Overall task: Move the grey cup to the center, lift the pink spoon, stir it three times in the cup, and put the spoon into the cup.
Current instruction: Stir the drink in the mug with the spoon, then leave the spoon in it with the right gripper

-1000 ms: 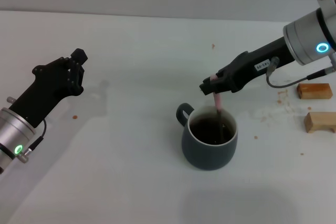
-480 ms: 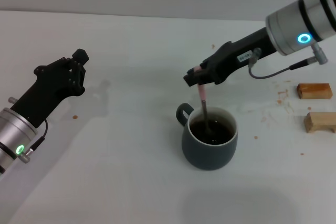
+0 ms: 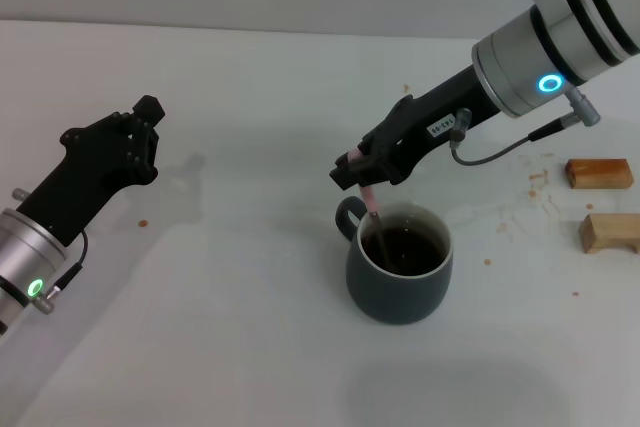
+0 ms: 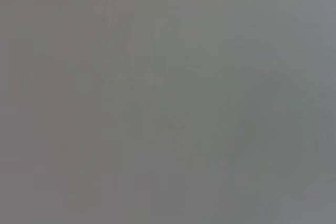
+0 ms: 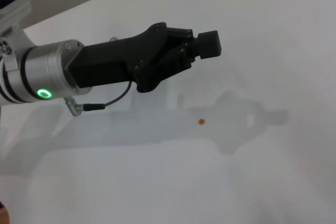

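Above grey cup (image 3: 399, 262), R tool (image 3: 352, 173) pinches pink spoon (image 3: 370, 202), tip in liquid.

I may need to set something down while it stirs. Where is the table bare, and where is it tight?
Bare: the broad stretch between the left gripper and the grey cup, plus the near table in front of the cup. Tight: over the cup, where the right gripper holds the pink spoon, and by the wooden blocks.

Bright, even light, soft shadows (left wrist view blank grey).
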You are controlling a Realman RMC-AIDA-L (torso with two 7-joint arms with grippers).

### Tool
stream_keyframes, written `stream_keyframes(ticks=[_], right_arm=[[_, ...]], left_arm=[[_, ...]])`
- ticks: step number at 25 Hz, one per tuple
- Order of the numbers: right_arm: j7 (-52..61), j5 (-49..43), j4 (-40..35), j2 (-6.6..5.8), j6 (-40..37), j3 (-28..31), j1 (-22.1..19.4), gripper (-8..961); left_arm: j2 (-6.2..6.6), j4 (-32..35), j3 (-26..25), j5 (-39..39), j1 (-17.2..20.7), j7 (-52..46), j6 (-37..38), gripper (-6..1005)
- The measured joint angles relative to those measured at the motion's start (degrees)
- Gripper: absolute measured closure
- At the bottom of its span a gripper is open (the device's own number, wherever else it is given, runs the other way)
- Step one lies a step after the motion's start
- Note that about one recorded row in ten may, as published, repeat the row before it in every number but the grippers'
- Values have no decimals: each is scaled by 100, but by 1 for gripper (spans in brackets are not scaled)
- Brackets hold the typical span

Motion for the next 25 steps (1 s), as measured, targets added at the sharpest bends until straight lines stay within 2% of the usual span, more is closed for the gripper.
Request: stream_keyframes(ticks=[13,18,25], right_arm=[[-1,-9,-270,-54,-311,71,-303,733],[41,-3,-356,-114,-309,116,-474,730],[21,4,-364,-117,-122,310,-570,726]], left_arm=[[-33,18,-7,0,-70,0,-110,900],[-40,18,-7,0,-92,-3,-125,899],[-30,17,-7,20,-93,-33,-129,898]])
